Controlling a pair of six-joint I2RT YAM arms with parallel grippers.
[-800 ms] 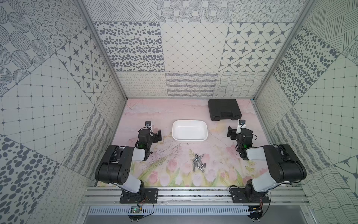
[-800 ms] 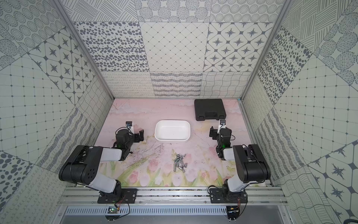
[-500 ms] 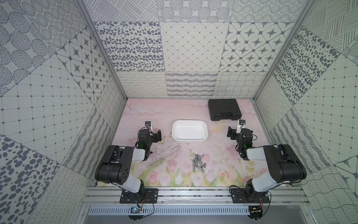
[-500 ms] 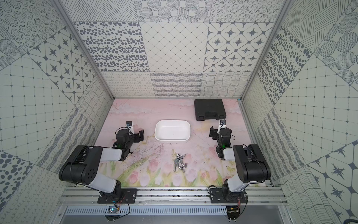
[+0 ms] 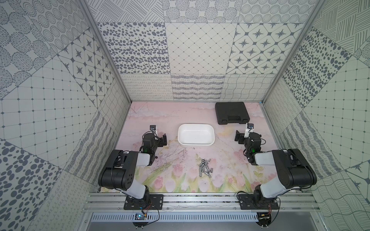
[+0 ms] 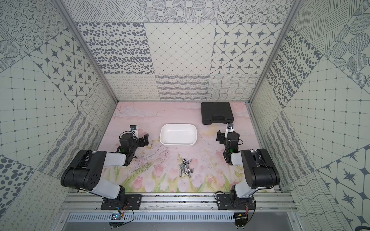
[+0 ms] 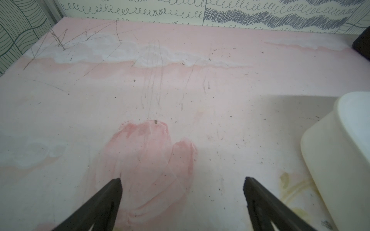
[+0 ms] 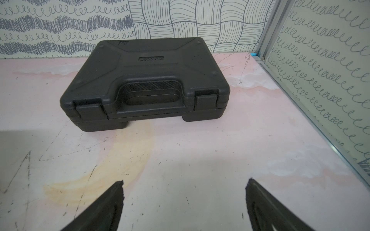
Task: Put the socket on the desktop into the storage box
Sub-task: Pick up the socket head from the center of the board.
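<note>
The storage box (image 5: 196,133) is sitting upright on the desktop (image 5: 160,116), roughly midway between the two arms, with one long side facing the arm bases. The sockets (image 5: 205,167) are lying as a loose cluster of small metal pieces on the desktop, on the base side of the storage box and apart from its front wall. Several of them are touching one another, and their exact number is not resolving at this size. All sockets in view are lying outside the storage box. The left gripper (image 7: 183,179) is hovering over bare desktop to the left of the storage box, with its jaws spread wide and nothing between them. In the left wrist view, one rounded corner of the box is showing near one finger. The right gripper (image 8: 185,181) is standing released in the same manner to the right of the storage box, with its jaws wide apart and gripping nothing, and it is facing the black case (image 8: 148,80). The black case is lying flat and closed near the back wall, behind and to the right of the storage box, with its handle and both latches facing the right gripper. Both grippers are standing well apart from the sockets.
</note>
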